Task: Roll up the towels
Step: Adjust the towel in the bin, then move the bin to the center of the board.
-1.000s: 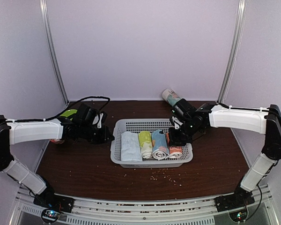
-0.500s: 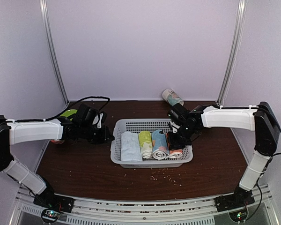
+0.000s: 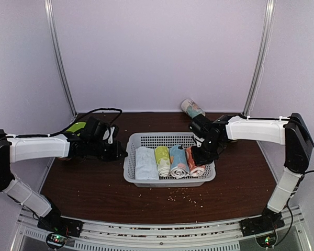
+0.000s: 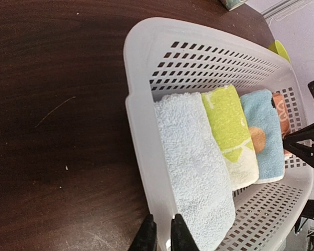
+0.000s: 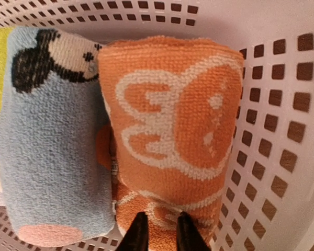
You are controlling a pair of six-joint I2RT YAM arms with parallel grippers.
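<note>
While the orange towel and the blue towel are both lying rolled in the basket, little is remaining: the right tool is hovering barely parted over the orange one, whether pinching it I cannot tell, and the left tool is idling slightly open, empty

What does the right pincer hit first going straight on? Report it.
The peach-orange towel, rolled in the basket; the right pincer points straight at it, though how close is unclear.

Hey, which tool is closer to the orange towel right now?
Right. The right tool hangs directly over the orange towel at the right end of the basket; the left tool sits by its left wall.
</note>
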